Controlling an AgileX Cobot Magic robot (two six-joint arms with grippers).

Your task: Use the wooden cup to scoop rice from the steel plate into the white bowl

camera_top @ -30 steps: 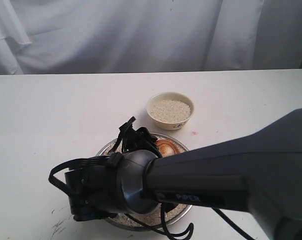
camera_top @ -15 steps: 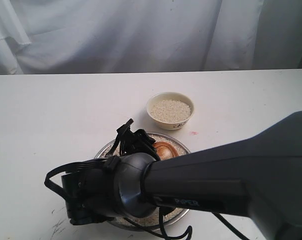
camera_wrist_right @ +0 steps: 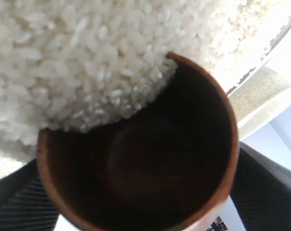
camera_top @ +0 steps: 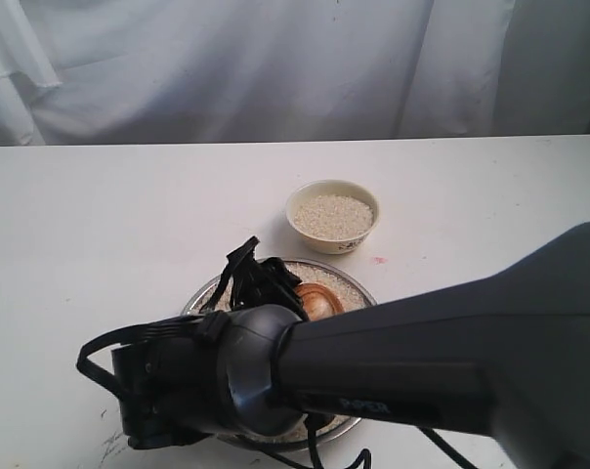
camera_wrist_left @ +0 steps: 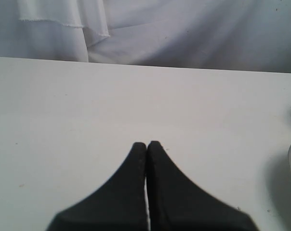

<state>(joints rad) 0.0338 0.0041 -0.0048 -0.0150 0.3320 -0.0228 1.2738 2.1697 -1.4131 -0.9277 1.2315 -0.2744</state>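
White worktop (camera_top: 100,215), white cloth backdrop (camera_top: 275,68) behind. Big dark right arm (camera_top: 451,352) fills the near side of the exterior view and hides most of the wide shiny steel plate (camera_top: 361,290); only its far rim and some grains show. Small cream-white ceramic bowl (camera_top: 326,241) sits on the worktop just past the plate's far rim, slightly right, apart from it, and already has rice in it.

Glossy reddish-brown wooden cup (camera_wrist_right: 198,144) is over the plate, tipped on its side with the mouth pushed against the heap. Right end effector (camera_wrist_right: 140,192) is clamped wide around the cup, one dark finger (camera_wrist_right: 266,192) on each side. Off-white rice (camera_wrist_right: 78,62) crowds the cup's lip; a thick mass of it is over the edge but the inside is mostly dark and empty. Looks like mid-scoop, not loaded yet.

Key relation: the heap lies straight ahead of the cup mouth, along the cup's long axis, so it needs a push in, then a tip upright. The bowl is beyond, path clear; only a small pink spot (camera_top: 378,260) on the worktop nearby.

Left end effector (camera_wrist_left: 146,147) is pinched closed and empty, over bare worktop beside the plate edge. Right arm is the nearer.
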